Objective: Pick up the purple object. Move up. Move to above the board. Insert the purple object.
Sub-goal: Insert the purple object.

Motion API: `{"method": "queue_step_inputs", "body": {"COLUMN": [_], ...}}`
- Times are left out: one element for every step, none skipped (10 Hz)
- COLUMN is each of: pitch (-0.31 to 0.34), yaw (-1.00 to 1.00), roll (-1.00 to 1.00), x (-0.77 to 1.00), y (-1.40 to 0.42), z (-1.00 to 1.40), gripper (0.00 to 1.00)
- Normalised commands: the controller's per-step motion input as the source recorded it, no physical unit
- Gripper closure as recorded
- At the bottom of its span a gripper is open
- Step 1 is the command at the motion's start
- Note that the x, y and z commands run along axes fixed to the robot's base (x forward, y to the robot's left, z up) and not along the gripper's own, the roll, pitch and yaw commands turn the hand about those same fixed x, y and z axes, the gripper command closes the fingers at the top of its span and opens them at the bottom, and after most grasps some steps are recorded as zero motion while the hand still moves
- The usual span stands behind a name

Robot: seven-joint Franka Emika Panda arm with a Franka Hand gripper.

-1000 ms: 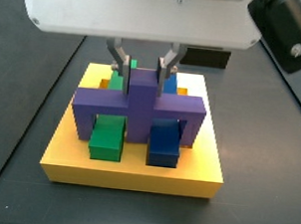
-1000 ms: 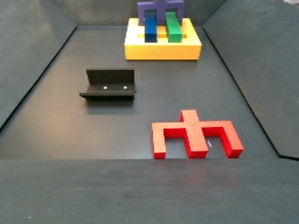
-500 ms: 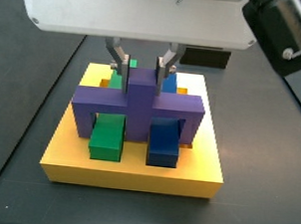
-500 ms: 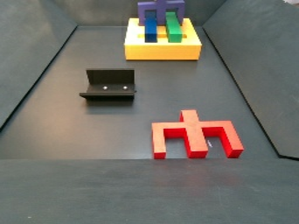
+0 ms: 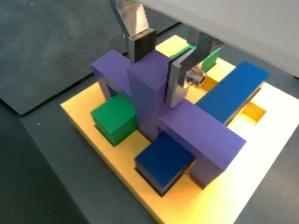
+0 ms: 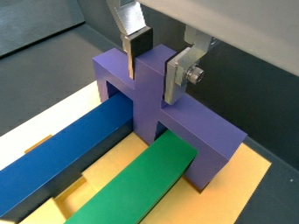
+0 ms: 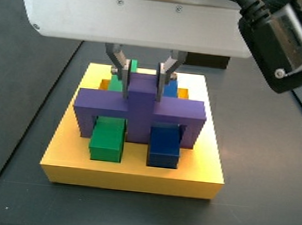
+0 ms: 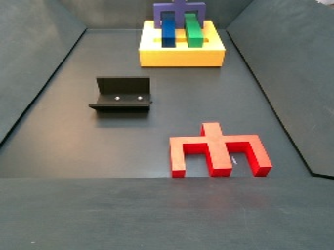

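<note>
The purple object [image 7: 127, 107] sits low on the yellow board [image 7: 134, 175], its crossbar spanning the green bar [image 7: 105, 138] and the blue bar [image 7: 164, 144]. In both wrist views my gripper [image 5: 162, 68] [image 6: 155, 70] is shut on the object's upright middle stem [image 6: 149, 87], one silver finger on each side. The same grip shows from a side view, where the gripper [image 7: 142, 71] hangs under the white wrist housing. In a side view from farther off, the purple object [image 8: 170, 14] and board [image 8: 181, 57] lie at the far end; the gripper is cut off there.
The dark fixture [image 8: 121, 95] stands mid-floor on the left. A red forked piece [image 8: 220, 151] lies flat nearer the front right. A bulky dark arm part [image 7: 288, 42] hangs at the upper right above the board. Dark walls edge the floor.
The purple object and the gripper have sunk a little lower onto the board. The dark arm part has swung further into view. The fixture and red piece have not moved.
</note>
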Motion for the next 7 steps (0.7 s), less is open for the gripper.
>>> {"method": "queue_step_inputs", "body": {"pitch": [0.0,0.0,0.0,0.0,0.08,0.086,0.044], "yaw": [0.0,-0.04,-0.05,0.0,0.01,0.0,0.0], "roll": [0.0,-0.01,-0.08,-0.15,0.0,-0.03,-0.14], "x": [0.0,0.0,0.0,0.1,0.25,0.18,0.13], "y": [-0.15,0.0,0.15,0.18,-0.17,0.0,0.01], "z": [0.0,0.0,-0.09,-0.15,0.03,0.13,0.03], "gripper": [1.0,1.0,1.0,1.0,1.0,1.0,1.0]}}
